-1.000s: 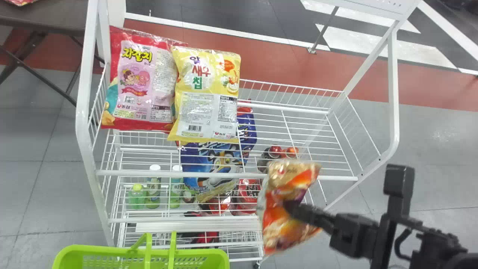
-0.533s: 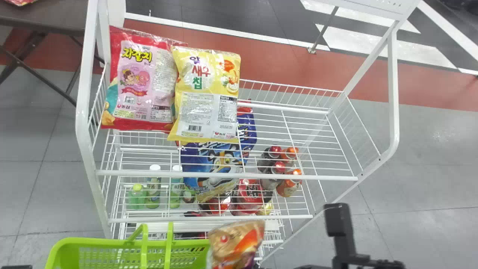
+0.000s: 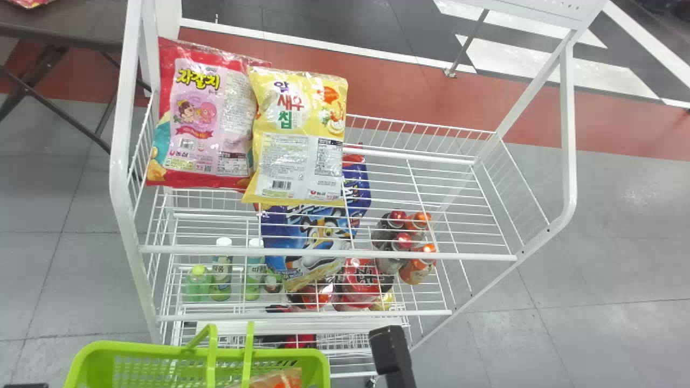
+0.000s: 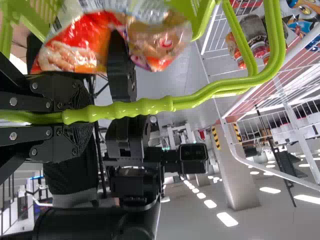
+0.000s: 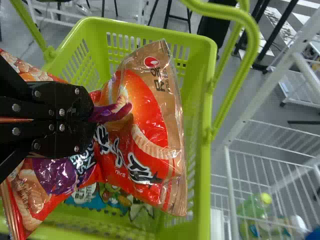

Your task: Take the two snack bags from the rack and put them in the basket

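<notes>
An orange-and-brown snack bag is clamped in the closed jaws of the right gripper over the opening of a green basket, its crimped end near the rack-side wall. Room shows between the bag and a slotted wall farther along the rim. Below, a teal-and-green snack bag lies inside. The left gripper has its jaws closed around the basket handles. Just beyond the basket's rim stands the white wire rack, a red-and-pink bag and a yellow bag side by side on its upper shelf.
</notes>
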`<action>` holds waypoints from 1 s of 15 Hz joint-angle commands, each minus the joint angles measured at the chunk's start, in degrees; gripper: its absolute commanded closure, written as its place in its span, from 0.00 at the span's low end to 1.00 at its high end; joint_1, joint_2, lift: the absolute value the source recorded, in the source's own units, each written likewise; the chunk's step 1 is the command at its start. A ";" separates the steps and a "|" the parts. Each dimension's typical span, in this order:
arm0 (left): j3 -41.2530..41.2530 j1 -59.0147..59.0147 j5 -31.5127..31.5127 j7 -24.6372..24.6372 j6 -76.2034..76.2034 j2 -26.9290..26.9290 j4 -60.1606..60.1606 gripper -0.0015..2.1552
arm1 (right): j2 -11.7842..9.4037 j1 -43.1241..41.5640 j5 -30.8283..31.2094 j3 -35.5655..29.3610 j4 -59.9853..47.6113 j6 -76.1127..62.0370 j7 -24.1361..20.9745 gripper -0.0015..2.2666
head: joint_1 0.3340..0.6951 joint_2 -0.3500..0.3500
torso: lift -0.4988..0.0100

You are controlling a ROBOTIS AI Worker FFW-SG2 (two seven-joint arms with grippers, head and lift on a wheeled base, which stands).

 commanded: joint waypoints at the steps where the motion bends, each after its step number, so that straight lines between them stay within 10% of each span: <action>1: -0.17 0.10 0.00 0.23 0.12 -0.02 -0.30 0.87 | 0.03 -0.71 -0.30 0.63 1.83 -1.68 0.02 0.99 | 1.00 0.03 | 0.96; 3: -0.53 0.10 -0.09 0.31 0.12 -0.02 -0.30 0.87 | 0.03 -3.08 -0.91 0.28 5.87 -1.50 0.54 0.87 | 1.00 0.08 | 0.96; 4: -0.61 0.10 -0.09 0.31 0.12 -0.02 -0.30 0.87 | -0.06 -4.40 -0.91 0.10 8.15 -1.33 0.81 0.61 | 1.00 0.08 | 0.96; 5: -0.61 0.10 -0.09 0.31 0.29 0.06 -0.30 0.87 | -0.06 -4.93 -0.47 0.10 9.56 -2.73 0.98 0.05 | 1.00 0.07 | 0.96; 15: -0.44 0.18 -0.09 0.23 0.12 -0.02 -0.21 0.87 | -0.06 1.31 -0.21 -10.00 -8.28 0.96 0.81 0.03 | 1.00 0.00 | 0.96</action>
